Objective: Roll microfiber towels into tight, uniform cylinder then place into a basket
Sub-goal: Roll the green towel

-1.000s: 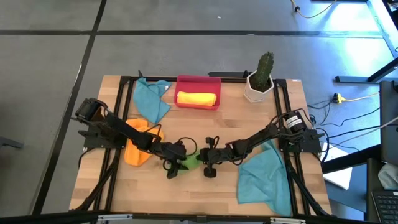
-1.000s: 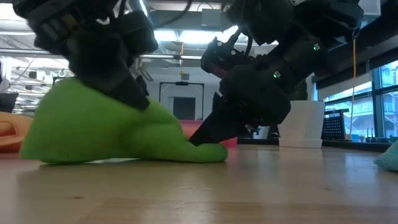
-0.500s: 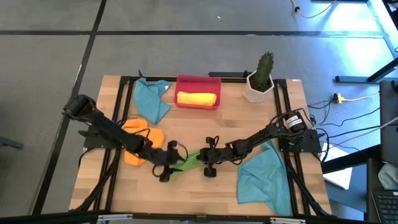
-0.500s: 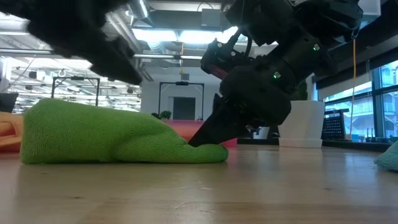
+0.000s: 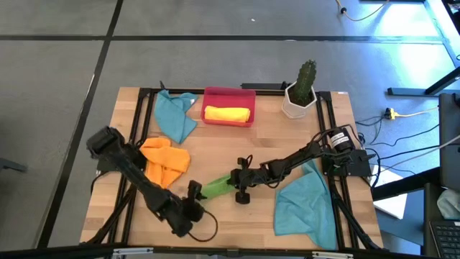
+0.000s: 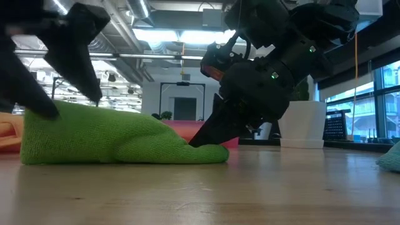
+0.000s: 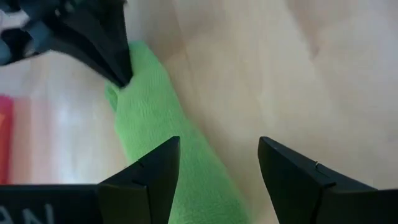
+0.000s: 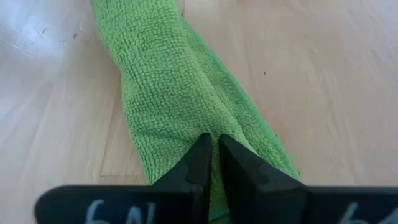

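The right gripper [image 8: 211, 163] is clamped on one end of the green towel [image 5: 215, 188], pinning it for rolling, while the left gripper [image 7: 217, 171], jaws apart, hovers over its other end.

High view: slanting down over whole surface [image 5: 215, 155]. Low view: surface level, facing room, very near green towel [image 6: 119, 137]. Both wrist views: close, aimed along same green towel, shared by all four.

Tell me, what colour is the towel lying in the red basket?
Yellow. The rolled towel in the basket shows best in the high view.
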